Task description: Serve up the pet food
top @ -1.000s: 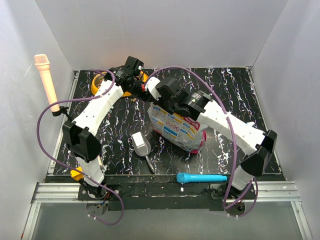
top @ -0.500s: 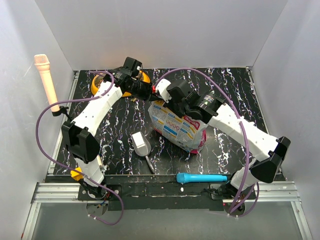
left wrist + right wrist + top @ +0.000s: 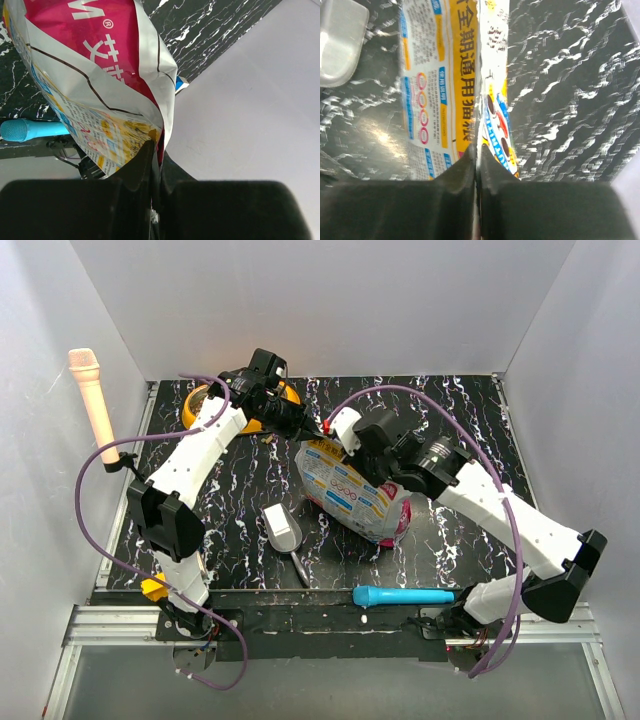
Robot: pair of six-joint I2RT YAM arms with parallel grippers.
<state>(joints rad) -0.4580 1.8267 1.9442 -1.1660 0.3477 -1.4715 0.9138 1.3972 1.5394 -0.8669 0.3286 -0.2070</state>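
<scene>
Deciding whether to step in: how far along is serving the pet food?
Done: nearly all; the scoop lies idle beside the pouch. In hand: left gripper and right gripper both pinch the pouch's top edge, apparently to close it. Left: finishing closing the pouch; kibble is already in the orange bowl, mostly hidden behind the left arm.

Bright, even, diffuse light fills the scene and leaves only soft shadows. In each wrist view, the left fingers (image 3: 140, 172) and right fingers (image 3: 462, 175) are dark, blurred foreground masses, while the pouch (image 3: 85, 65) just beyond them stays legible. Left of the right fingers, glare washes the glossy table (image 3: 370, 115).
</scene>
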